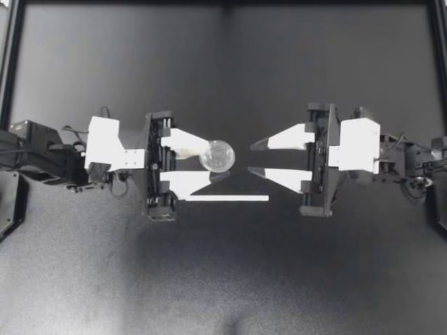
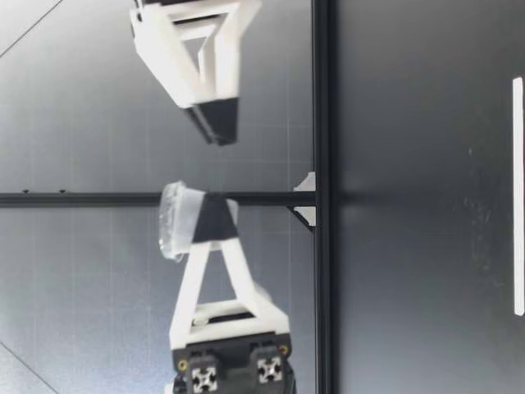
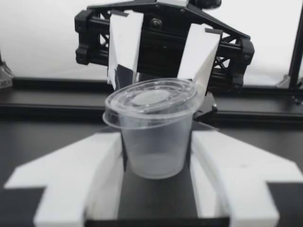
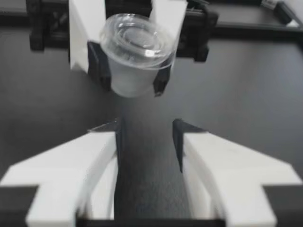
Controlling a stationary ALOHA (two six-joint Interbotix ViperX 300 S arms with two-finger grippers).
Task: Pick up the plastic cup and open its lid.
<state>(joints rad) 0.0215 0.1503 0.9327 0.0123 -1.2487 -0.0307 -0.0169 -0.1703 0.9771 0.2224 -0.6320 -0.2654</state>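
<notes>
My left gripper (image 1: 215, 162) is shut on a small clear plastic cup (image 1: 217, 155) and holds it upright above the table. The cup's clear lid (image 3: 150, 98) sits closed on its rim. In the left wrist view the cup (image 3: 154, 139) stands gripped between my two white fingers. My right gripper (image 1: 253, 158) faces it a short gap away, open, with nothing between its fingers. The right wrist view shows the cup (image 4: 136, 52) just ahead of my right gripper (image 4: 147, 130). In the low view the cup (image 2: 175, 222) hangs well above the table, with my right gripper (image 2: 217, 127) beside it at about the same height.
A thin white strip (image 1: 227, 198) lies on the dark table under the grippers. Black frame rails (image 1: 8, 63) run along the table's sides. A black rail (image 2: 321, 197) with a white bracket (image 2: 305, 197) stands at the table's far edge.
</notes>
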